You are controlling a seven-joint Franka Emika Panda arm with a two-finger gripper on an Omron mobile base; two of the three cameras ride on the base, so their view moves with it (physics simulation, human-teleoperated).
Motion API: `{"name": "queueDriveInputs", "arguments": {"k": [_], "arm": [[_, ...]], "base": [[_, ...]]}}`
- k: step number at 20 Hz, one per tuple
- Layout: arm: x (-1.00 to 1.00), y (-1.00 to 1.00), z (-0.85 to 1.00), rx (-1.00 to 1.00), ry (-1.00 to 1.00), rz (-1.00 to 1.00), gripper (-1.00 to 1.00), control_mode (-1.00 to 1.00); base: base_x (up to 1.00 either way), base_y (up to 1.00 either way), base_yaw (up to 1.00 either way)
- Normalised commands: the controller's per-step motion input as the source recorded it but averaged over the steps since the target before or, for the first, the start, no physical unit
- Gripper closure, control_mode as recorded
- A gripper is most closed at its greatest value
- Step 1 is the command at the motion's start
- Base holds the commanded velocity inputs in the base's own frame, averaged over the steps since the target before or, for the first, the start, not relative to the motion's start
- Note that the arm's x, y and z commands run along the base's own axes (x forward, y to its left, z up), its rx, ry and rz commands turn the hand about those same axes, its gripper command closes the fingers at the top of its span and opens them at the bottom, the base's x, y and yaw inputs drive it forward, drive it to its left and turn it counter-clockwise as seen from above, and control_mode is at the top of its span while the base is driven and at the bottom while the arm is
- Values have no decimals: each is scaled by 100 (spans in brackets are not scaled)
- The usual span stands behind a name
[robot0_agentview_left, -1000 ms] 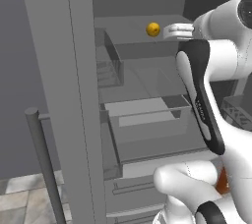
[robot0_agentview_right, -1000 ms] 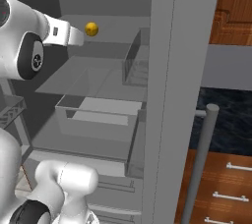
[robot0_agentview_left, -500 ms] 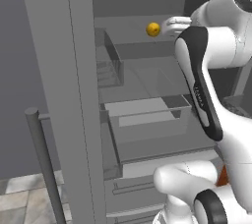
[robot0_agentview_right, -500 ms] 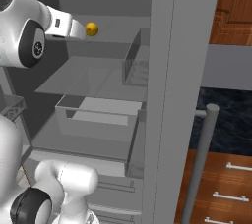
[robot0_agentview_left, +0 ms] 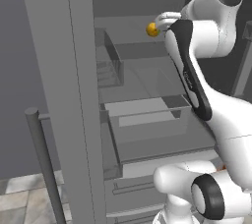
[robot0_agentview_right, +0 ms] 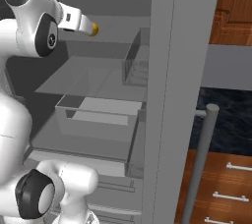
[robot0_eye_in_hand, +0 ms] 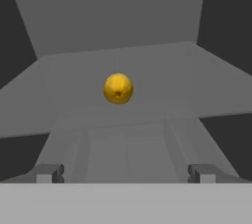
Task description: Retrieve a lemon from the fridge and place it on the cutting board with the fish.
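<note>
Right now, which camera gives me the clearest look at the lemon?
The hand view: the lemon sits whole and centred on the fridge shelf. In the left base view it is small, and in the right base view the arm partly hides it.

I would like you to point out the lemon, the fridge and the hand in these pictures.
lemon (robot0_eye_in_hand: 118, 88), hand view: middle of the yellow fruit on the shelf.
fridge (robot0_agentview_left: 81, 95), left base view: edge of the open door.
hand (robot0_eye_in_hand: 123, 173), hand view: midway between its two open finger tips.
</note>
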Motion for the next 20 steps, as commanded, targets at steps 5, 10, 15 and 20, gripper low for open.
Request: {"name": "queueDriveInputs", "arguments": {"k": [5,10,15,20], "arm": [[58,0,-17,0,1,0,-100,-100],[52,0,-17,-1,1,0,-100,-100],[47,0,-4,-3,4,0,-100,-100],[53,2,0,-2,7,0,-100,-100]], "base": [[0,0,0],[0,0,0],[0,0,0],[0,0,0]]}}
